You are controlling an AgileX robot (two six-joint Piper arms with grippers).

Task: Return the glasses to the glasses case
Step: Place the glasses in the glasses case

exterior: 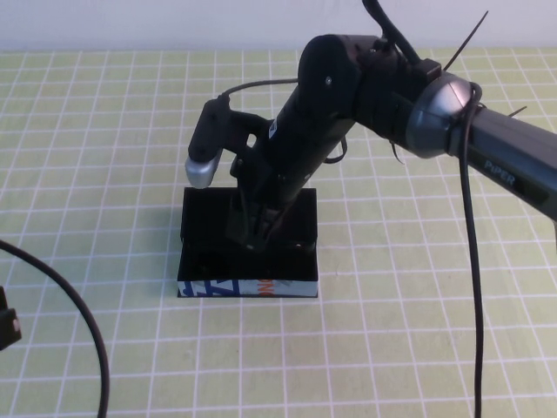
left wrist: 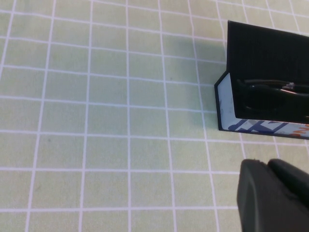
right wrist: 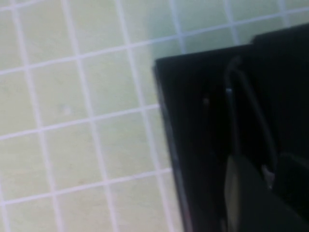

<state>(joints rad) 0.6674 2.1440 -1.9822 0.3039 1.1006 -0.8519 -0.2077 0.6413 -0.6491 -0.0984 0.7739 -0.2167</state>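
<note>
The glasses case (exterior: pixel 248 286) stands at the table's middle, a black box with a blue, white and orange pattern on its front side and its flap lid thrown back. The glasses (left wrist: pixel 270 88) lie inside it, thin and black. My right gripper (exterior: pixel 257 231) reaches down into the case from the right. In the right wrist view its fingers (right wrist: pixel 241 193) stand a little apart, open, and a thin part of the glasses (right wrist: pixel 241 96) runs toward the gap between them. My left gripper (left wrist: pixel 268 164) hovers over bare table to the left of the case (left wrist: pixel 224 104), shut and holding nothing.
A black cable (exterior: pixel 87 322) curves across the near left of the green checked mat. The right arm (exterior: pixel 487 148) spans the right half of the table above the mat. A dark part of the left arm (exterior: pixel 7 324) shows at the left edge.
</note>
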